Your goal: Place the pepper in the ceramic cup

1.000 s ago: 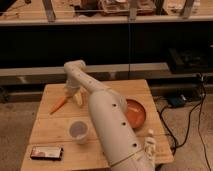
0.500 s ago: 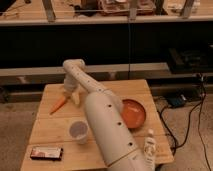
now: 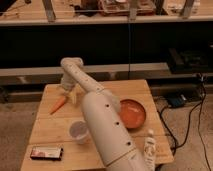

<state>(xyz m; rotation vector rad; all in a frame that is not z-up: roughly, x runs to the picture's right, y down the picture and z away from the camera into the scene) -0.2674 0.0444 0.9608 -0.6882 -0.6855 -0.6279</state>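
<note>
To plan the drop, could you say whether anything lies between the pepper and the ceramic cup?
Nothing visible: only tabletop lies between the pepper and ceramic cup. The gripper is close beside the pepper.

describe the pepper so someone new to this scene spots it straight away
On the wooden table, look to the far left part, just beside the gripper. The pepper lies flat there: slim, tapered, orange-red, unlike the wide round orange bowl and the pale ceramic cup.

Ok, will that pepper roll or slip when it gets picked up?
The pepper lies flat on the table, slim and tapered, so a nudge would probably swing it in an arc. Its narrowing shape may slip from a grip near the tip. The pincer hangs just by its far end.
</note>
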